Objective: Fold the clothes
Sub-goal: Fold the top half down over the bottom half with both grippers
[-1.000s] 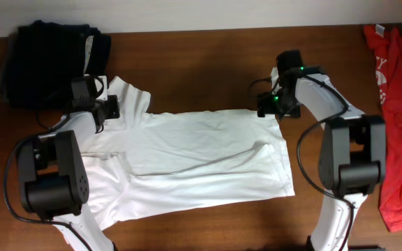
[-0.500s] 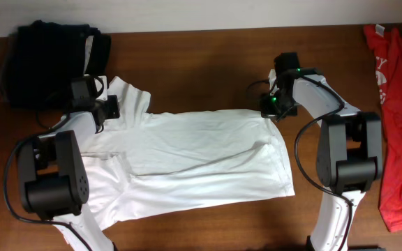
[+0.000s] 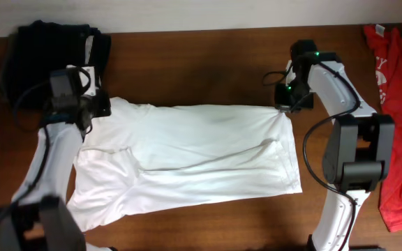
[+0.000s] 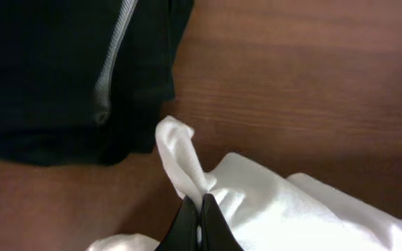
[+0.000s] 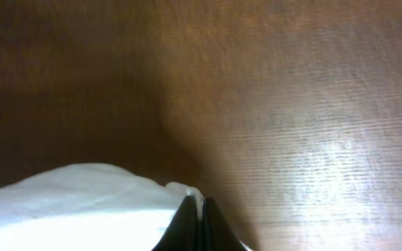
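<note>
The clothes, a white T-shirt, lie spread across the brown table, with the top edge stretched nearly straight between my two grippers. My left gripper is shut on the shirt's upper left corner. In the left wrist view a pinch of the white cloth stands up out of the left gripper's closed tips. My right gripper is shut on the upper right corner. In the right wrist view the right gripper's tips hold a small fold of the white fabric above the wood.
A black garment lies bunched at the back left, just beyond the left gripper, and its zip shows in the left wrist view. A red T-shirt lies along the right edge. Bare table runs behind the shirt.
The right gripper has shut on the shirt's upper right corner and drawn it to the right. The left arm has pulled its corner to the left, and the top edge has straightened.
</note>
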`<action>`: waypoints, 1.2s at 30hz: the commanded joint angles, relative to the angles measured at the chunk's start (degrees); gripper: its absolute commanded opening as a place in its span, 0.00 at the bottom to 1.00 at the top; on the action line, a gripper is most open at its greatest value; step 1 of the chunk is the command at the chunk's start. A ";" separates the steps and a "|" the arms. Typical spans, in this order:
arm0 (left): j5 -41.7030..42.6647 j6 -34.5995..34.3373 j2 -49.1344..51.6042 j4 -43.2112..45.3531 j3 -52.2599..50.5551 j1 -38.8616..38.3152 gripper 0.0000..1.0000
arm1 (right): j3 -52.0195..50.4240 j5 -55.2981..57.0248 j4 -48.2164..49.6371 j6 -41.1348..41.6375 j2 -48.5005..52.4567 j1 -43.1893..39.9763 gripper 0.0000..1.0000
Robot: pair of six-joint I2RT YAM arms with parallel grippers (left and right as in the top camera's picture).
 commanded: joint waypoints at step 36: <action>-18.43 -29.16 -12.11 -46.71 -0.24 0.15 0.01 | 0.52 6.60 -26.45 5.27 -14.71 0.00 0.04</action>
